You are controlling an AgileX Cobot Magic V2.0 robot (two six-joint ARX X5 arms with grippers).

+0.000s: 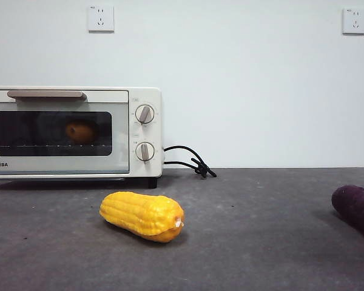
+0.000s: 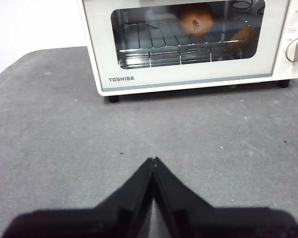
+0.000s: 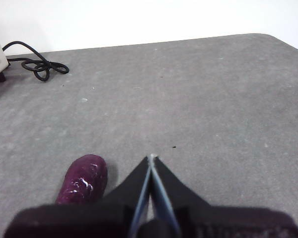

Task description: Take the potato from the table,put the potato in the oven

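Front view shows the potato (image 1: 80, 131) lying on the wire rack inside the oven (image 1: 73, 97), behind its closed glass door, while the corn cob (image 1: 142, 216) lies on the counter (image 1: 261, 242) in front and a purple vegetable (image 1: 357, 209) sits at the far side. Left hand (image 2: 153, 159) hangs above bare counter facing the oven, its jaws pressed together and holding nothing. Right hand (image 3: 151, 156), likewise pressed together, hangs just beside the purple vegetable.

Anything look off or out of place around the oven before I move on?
Nothing stands out. The potato sits on the rack inside the oven, door shut. The corn lies on the table, undamaged. Left end effector and right end effector are shut, empty.
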